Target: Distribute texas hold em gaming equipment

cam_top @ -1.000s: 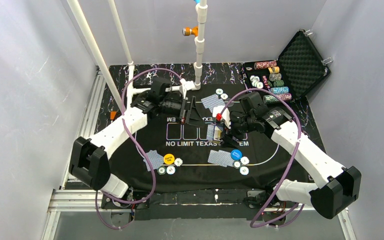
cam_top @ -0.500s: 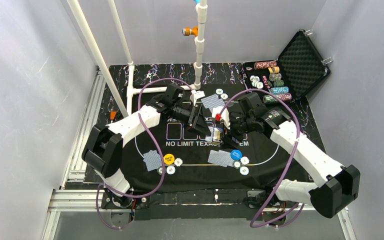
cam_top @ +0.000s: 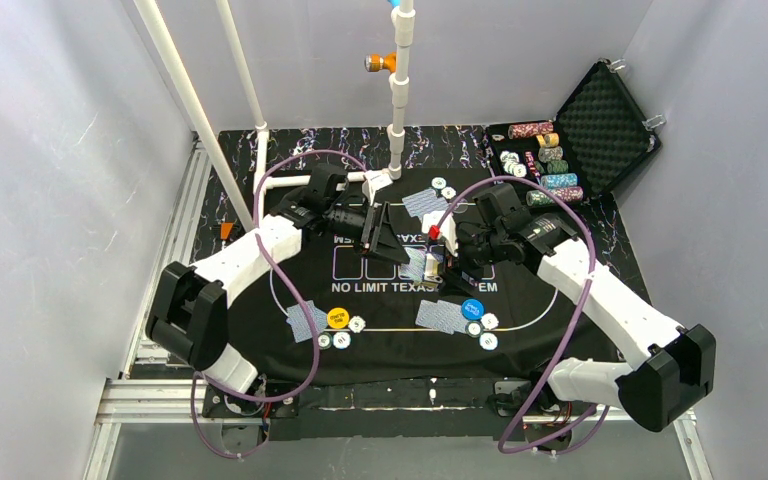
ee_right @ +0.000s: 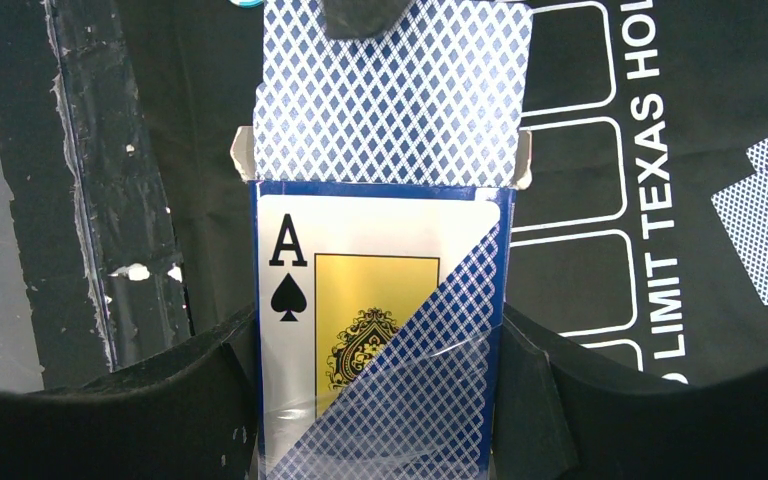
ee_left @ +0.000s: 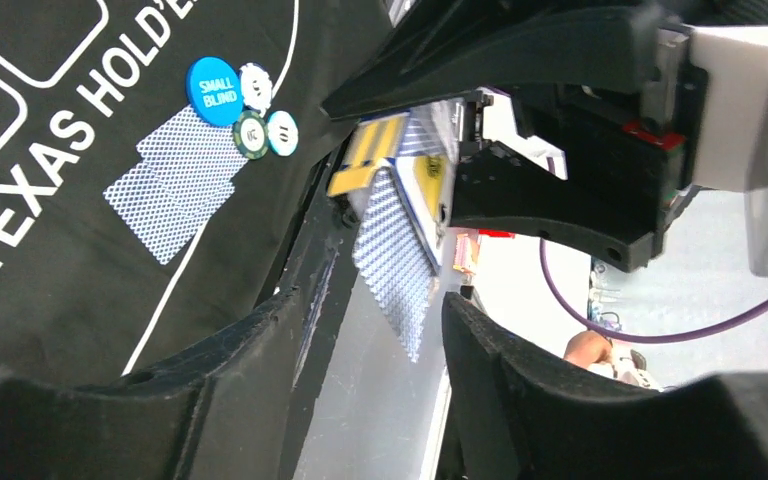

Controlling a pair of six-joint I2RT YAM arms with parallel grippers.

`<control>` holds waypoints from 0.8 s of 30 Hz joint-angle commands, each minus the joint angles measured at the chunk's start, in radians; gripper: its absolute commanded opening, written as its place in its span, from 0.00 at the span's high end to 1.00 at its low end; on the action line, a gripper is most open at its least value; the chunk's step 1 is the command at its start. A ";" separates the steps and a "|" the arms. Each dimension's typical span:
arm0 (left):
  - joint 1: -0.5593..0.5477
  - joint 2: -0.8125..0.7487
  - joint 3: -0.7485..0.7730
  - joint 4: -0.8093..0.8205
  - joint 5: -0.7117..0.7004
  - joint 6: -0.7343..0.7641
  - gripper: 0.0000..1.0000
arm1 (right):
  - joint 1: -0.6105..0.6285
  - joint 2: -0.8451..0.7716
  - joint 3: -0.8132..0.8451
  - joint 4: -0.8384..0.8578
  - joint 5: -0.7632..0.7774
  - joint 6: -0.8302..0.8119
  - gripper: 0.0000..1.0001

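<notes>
Card box being held above the mat (cam_top: 390, 345).
The right gripper (cam_top: 438, 262) is clenching its jaws on the ace-of-spades card box (ee_right: 380, 330); a blue-backed card (ee_right: 390, 100) is sticking out of its open top, lying between the released jaws of the left gripper (cam_top: 400, 256). Dealt cards (cam_top: 440, 316) and the blue button disc (cam_top: 472, 308) are resting on the mat.
</notes>
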 commanded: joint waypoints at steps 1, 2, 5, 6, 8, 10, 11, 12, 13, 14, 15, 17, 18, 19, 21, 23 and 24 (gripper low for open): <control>0.000 -0.089 -0.043 0.098 0.017 -0.059 0.41 | 0.005 0.007 0.012 0.053 -0.033 0.005 0.99; -0.006 -0.086 -0.046 0.105 0.008 -0.069 0.35 | 0.005 0.009 0.013 0.055 -0.034 0.006 0.99; -0.027 -0.056 -0.040 0.106 0.000 -0.080 0.32 | 0.006 0.016 0.022 0.056 -0.042 0.010 0.99; -0.034 -0.043 -0.037 0.107 -0.003 -0.084 0.32 | 0.006 0.017 0.024 0.056 -0.046 0.010 0.99; -0.039 -0.019 -0.032 0.107 -0.003 -0.097 0.36 | 0.006 0.020 0.030 0.052 -0.053 0.010 0.99; -0.038 -0.004 -0.026 0.103 -0.002 -0.108 0.45 | 0.006 0.019 0.032 0.049 -0.056 0.009 0.99; -0.036 -0.003 -0.022 0.088 -0.005 -0.099 0.50 | 0.006 0.017 0.032 0.049 -0.056 0.009 0.99; -0.034 -0.006 -0.018 0.070 -0.011 -0.088 0.54 | 0.006 0.016 0.033 0.046 -0.057 0.008 0.99; -0.031 -0.013 -0.021 0.056 -0.014 -0.074 0.56 | 0.006 0.015 0.032 0.044 -0.059 0.007 0.99; -0.028 -0.020 -0.028 0.056 -0.014 -0.070 0.58 | 0.006 0.013 0.031 0.044 -0.059 0.007 0.99; -0.022 -0.030 -0.032 0.052 -0.014 -0.067 0.61 | 0.006 0.012 0.029 0.044 -0.058 0.007 0.99; -0.011 -0.043 -0.037 0.040 -0.009 -0.060 0.66 | 0.006 0.010 0.026 0.043 -0.056 0.006 0.99; -0.004 -0.050 -0.038 0.033 -0.008 -0.055 0.69 | 0.006 0.009 0.025 0.042 -0.056 0.007 0.99; 0.002 -0.057 -0.039 0.026 -0.006 -0.052 0.71 | 0.006 0.009 0.024 0.042 -0.055 0.007 0.99; 0.016 -0.070 -0.043 0.024 0.001 -0.053 0.74 | 0.006 0.008 0.023 0.042 -0.052 0.006 0.99; 0.026 -0.084 -0.049 0.024 0.007 -0.056 0.79 | 0.006 0.008 0.021 0.044 -0.050 0.006 0.99; 0.030 -0.090 -0.053 0.028 0.012 -0.058 0.82 | 0.006 0.008 0.020 0.044 -0.049 0.005 0.99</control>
